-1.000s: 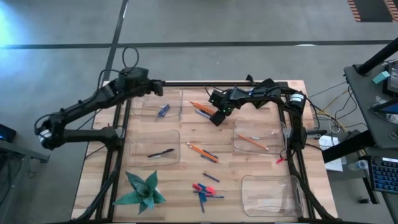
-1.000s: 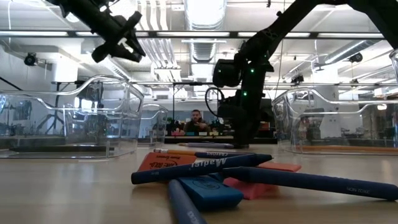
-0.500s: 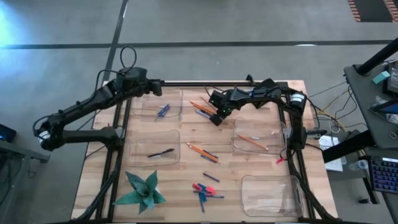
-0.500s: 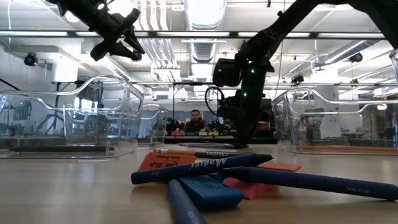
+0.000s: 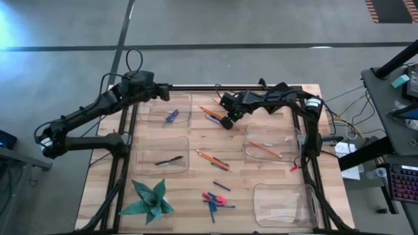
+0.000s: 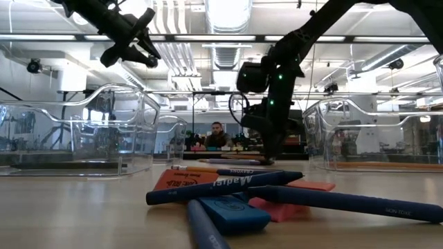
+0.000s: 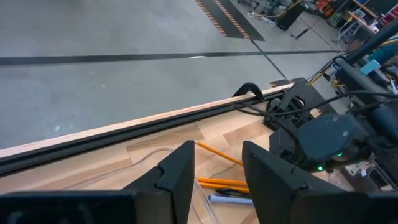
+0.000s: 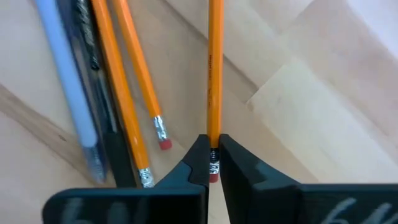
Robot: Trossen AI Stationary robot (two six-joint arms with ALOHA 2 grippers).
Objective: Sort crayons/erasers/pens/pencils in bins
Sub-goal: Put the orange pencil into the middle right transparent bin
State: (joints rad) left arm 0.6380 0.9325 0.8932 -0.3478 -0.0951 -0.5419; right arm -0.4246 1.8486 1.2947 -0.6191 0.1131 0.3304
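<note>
My right claw point(image 8: 211, 163) is clenched on a long thin orange pencil point(image 8: 214, 74) (eraser end) above the wooden tabletop point(image 8: 323, 106); left claw point(image 7: 214, 180) hangs parted.

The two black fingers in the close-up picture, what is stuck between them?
A long thin orange pencil is pinched between the right gripper's fingers, near its eraser end. The right wrist view shows it; two more orange pencils lie beside it on the wooden table.

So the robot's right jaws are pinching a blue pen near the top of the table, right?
Not quite. The right gripper has its jaws shut on an orange pencil, not a blue pen. The right wrist view shows it. It is near the top of the table, as you said.
</note>
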